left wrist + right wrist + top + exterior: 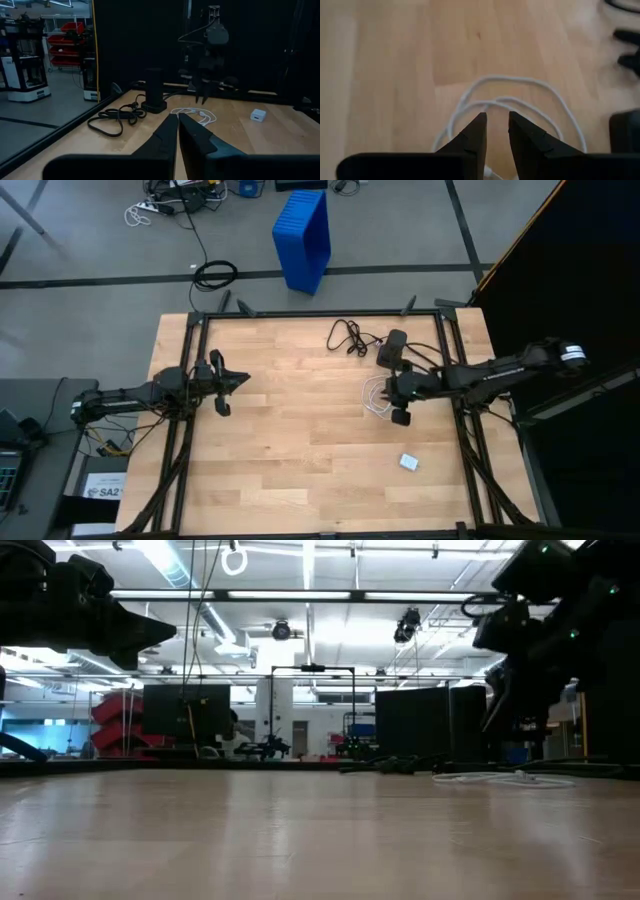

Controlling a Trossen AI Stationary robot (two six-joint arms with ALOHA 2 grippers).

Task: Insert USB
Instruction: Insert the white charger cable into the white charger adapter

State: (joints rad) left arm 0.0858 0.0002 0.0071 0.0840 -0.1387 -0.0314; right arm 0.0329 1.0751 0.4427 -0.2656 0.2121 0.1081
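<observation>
The USB cable (374,396) is a thin white cord wound in a small loop, lying flat on the wooden table right of centre. It also shows in the right wrist view (517,78) and the left wrist view (197,115). My right gripper (393,393) hovers just above the loop, pointing down, its fingertips (496,117) a narrow gap apart and clear of the cord. My left gripper (243,381) waits shut above the table's left side (177,117). I cannot make out the plug end.
A black adapter box (395,345) stands just beyond the loop toward the far edge, its black cord (347,337) tangled to its left. A small white block (408,462) lies nearer the near edge. The table's middle is bare wood. A blue bin (303,238) stands on the floor beyond.
</observation>
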